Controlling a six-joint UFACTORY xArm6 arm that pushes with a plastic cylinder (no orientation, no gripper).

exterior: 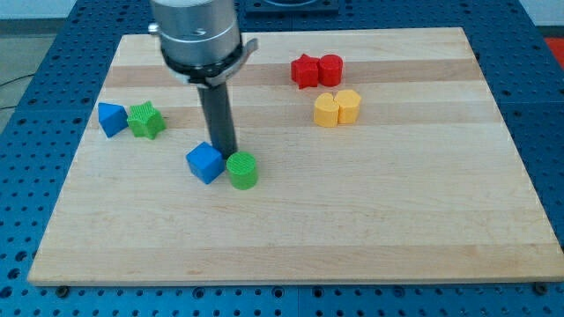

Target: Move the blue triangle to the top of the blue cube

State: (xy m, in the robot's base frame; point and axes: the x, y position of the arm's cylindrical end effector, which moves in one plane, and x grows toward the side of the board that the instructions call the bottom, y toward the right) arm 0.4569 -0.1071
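The blue triangle [110, 118] lies at the view's left on the wooden board, touching a green star-shaped block [146, 120] on its right. The blue cube [204, 163] sits near the board's middle-left, with a green cylinder [242, 170] right beside it. My tip [226, 151] comes down just behind the gap between the blue cube and the green cylinder, close to both. The tip is well to the right of and below the blue triangle.
A red star-shaped block [305, 71] and a red cylinder [330, 69] sit together at the view's top right. Two yellow blocks [327, 110] [349, 106] sit just below them. The board's edges [291, 280] border a blue perforated table.
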